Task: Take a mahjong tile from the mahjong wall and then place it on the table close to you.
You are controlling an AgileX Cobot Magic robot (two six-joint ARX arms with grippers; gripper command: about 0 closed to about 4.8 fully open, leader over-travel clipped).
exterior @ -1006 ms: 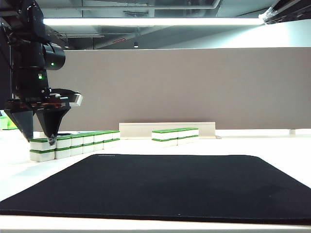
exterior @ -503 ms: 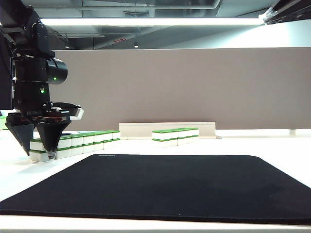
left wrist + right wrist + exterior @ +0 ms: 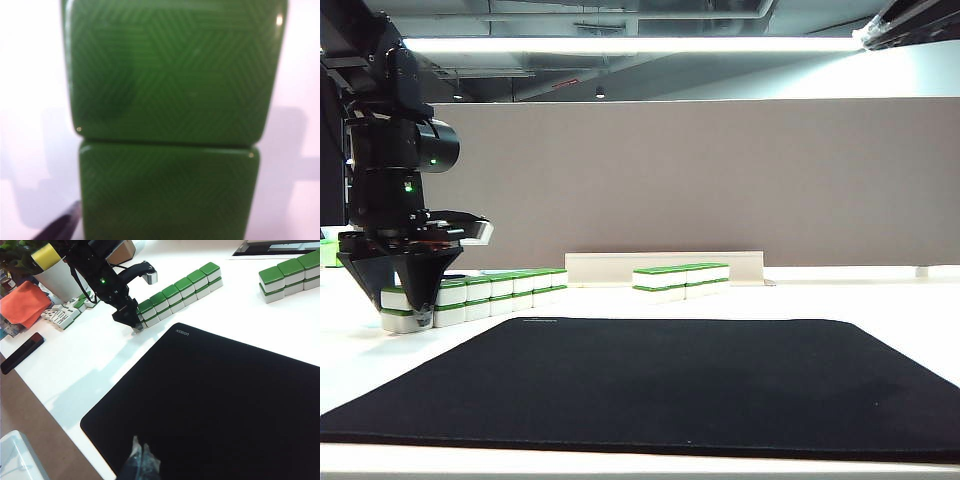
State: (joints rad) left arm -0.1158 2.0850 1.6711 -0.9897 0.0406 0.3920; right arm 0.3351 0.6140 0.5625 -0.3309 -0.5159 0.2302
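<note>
At nine o'clock in the exterior view: black left gripper (image 3: 408, 312), pointed straight down over the near end of the mahjong wall (image 3: 485, 295), the long two-layer row of small white blocks with glossy green tops running back toward the middle. Fingers straddling the end tile (image 3: 398, 298), one on either side; whether pressed tight or merely bracketing, cannot tell. Same reading from the right wrist view, where the left gripper (image 3: 134, 325) sits on the near end of the wall (image 3: 177, 291). Left wrist view filled by two patterned green tile backs, the end tile (image 3: 172, 65) nearest the lens and its neighbour butted against it.

Toward twelve o'clock: shorter row of green-topped white blocks (image 3: 680, 279), well apart and untouched, before a tall grey-beige partition panel (image 3: 720, 180).

At six o'clock: large black rectangular mat (image 3: 660, 380) on the wide smooth white table (image 3: 910, 310), nothing on it.

Right gripper (image 3: 141, 464) only a dark tip low in its own view, above the mat's near edge (image 3: 115, 440); open or shut not discernible.

Step in hand, by judgement: closing around the end stack, top and bottom tiles both. Next: firm squeeze, then the fingers opening again, the gripper staying at the end of the wall.
</note>
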